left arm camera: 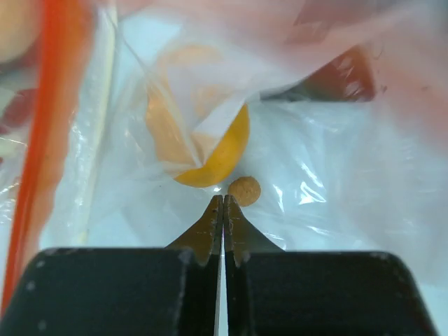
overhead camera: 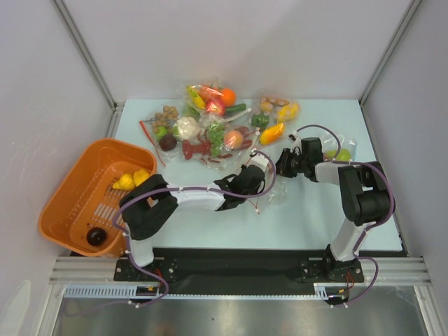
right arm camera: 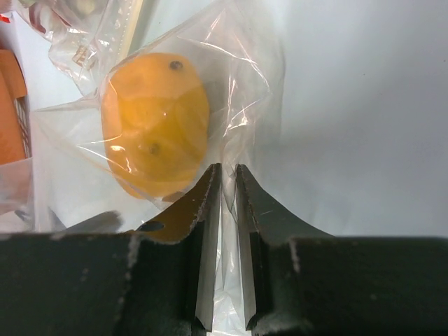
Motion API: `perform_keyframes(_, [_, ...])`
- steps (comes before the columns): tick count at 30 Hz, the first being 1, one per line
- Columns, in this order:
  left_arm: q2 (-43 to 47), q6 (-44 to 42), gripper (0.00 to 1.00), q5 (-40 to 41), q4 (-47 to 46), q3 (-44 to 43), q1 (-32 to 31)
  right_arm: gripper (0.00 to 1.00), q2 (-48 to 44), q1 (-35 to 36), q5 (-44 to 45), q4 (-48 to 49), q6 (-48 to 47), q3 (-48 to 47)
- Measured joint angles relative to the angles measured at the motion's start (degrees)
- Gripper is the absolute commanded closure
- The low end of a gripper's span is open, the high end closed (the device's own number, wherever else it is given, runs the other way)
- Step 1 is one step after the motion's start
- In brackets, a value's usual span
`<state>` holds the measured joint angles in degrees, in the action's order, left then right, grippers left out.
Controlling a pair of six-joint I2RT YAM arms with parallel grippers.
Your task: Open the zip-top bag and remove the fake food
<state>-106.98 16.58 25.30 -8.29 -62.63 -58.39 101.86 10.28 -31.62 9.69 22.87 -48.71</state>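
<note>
The zip-top bag [overhead camera: 271, 185] lies on the table between my two grippers. In the left wrist view its clear film [left arm camera: 329, 182] holds an orange piece [left arm camera: 218, 155], and its orange-red zip strip [left arm camera: 52, 126] runs down the left. My left gripper [left arm camera: 224, 199] is shut at the film's edge; in the top view it [overhead camera: 260, 168] is at the bag's left. My right gripper [right arm camera: 225, 168] is shut with bag film pinched between its fingers, the orange piece [right arm camera: 154, 119] just ahead. In the top view the right gripper [overhead camera: 281, 166] is at the bag's right.
An orange basket [overhead camera: 70, 189] at the left holds yellow pieces [overhead camera: 129, 180] and a dark purple ball [overhead camera: 96, 236]. Several other clear bags of toy food [overhead camera: 210, 126] are piled at the back. Another bag [overhead camera: 341, 150] lies behind the right arm.
</note>
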Motion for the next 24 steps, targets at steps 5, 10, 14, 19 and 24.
perform_keyframes(5, [7.19, 1.09, 1.0, -1.33, -0.92, 3.69, 0.5, 0.8, 0.0, -0.02, -0.26, 0.0, -0.02, 0.0])
perform_keyframes(10, [9.49, 1.64, 0.97, -3.65, -1.75, 4.42, 1.42, 0.81, 0.0, -0.02, -0.35, 0.0, 0.0, 0.0])
perform_keyframes(14, [8.24, 2.45, 0.87, -5.77, -1.62, 4.04, 1.57, 0.81, 0.0, -0.02, -0.35, 0.02, 0.0, 0.07])
perform_keyframes(19, [3.02, 3.58, 0.78, -8.04, 0.13, 0.72, 1.57, 0.8, 0.0, -0.02, -0.35, 0.0, 0.0, 0.15])
perform_keyframes(24, [-0.17, 4.37, 0.65, -8.52, 1.97, -1.66, 1.51, 0.81, 0.0, -0.02, -0.37, 0.0, 0.0, 0.15])
